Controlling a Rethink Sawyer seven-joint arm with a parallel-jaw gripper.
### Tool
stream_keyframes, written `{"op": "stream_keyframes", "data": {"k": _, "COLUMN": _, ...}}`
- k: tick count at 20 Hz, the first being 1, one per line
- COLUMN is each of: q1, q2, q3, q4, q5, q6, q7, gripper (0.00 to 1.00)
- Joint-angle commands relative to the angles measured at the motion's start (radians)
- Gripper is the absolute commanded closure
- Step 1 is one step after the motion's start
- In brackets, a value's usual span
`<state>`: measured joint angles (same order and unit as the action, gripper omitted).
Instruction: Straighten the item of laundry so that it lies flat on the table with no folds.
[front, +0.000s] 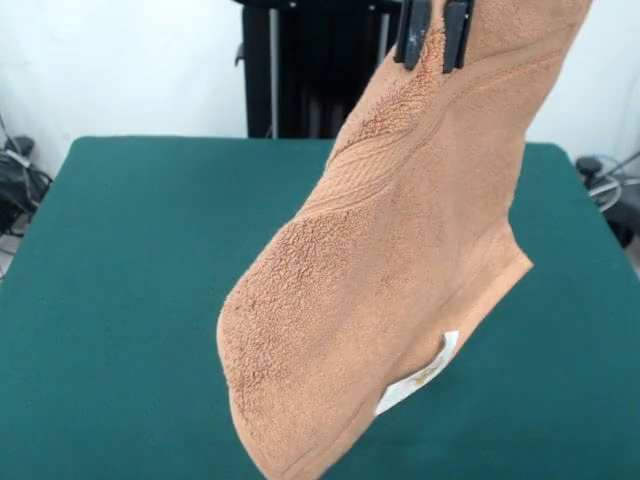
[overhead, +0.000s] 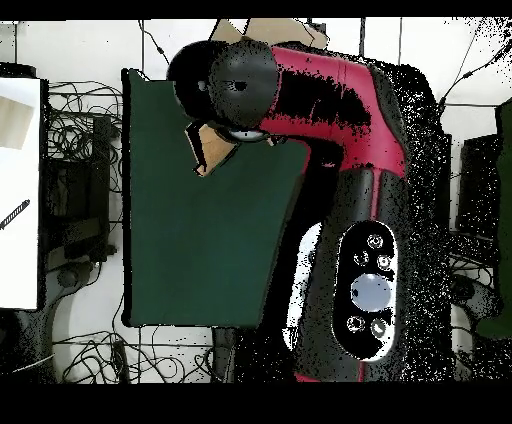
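Closest to my front camera hangs the lower end of the towel (front: 380, 300), its rounded bottom fold dropping out of the picture at the lower edge, so I cannot tell whether it touches the table (front: 120, 300) there. A small white tag (front: 420, 375) sticks out from the towel's lower right edge, tilted and curling a little. Above it the peach terry cloth rises as one long diagonal drape, leaning from lower left to upper right, doubled over on itself rather than spread, with a pointed corner jutting to the right about halfway up. Higher still I see the woven border bands (front: 370, 165) running slantwise across the cloth. At the very top, the gripper (front: 433, 35) shows as two black fingers pressed onto the towel's upper part, clamped on the cloth and carrying it in the air. Behind the hanging towel the green table stretches back, and I see nothing else lying on it. From my overhead camera the red and black arm (overhead: 340, 110) covers much of the table's far side, and only small bits of peach cloth peek out beside and beneath the arm's round black end.
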<state>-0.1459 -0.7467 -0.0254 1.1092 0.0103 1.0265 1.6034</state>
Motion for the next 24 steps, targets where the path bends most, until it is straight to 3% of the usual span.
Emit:
{"op": "stream_keyframes", "data": {"k": 1, "q1": -0.08, "q2": -0.069, "q3": 0.185, "q4": 0.281, "q5": 0.034, "q6": -0.219, "q7": -0.166, "gripper": 1.0}}
{"op": "stream_keyframes", "data": {"k": 13, "q1": -0.176, "q2": -0.087, "q3": 0.306, "q4": 0.44, "q5": -0.038, "q6": -0.421, "q7": -0.142, "gripper": 1.0}}
{"op": "stream_keyframes", "data": {"k": 24, "q1": -0.254, "q2": -0.116, "q3": 0.357, "q4": 0.584, "q5": -0.123, "q6": -0.479, "q7": -0.11, "gripper": 1.0}}
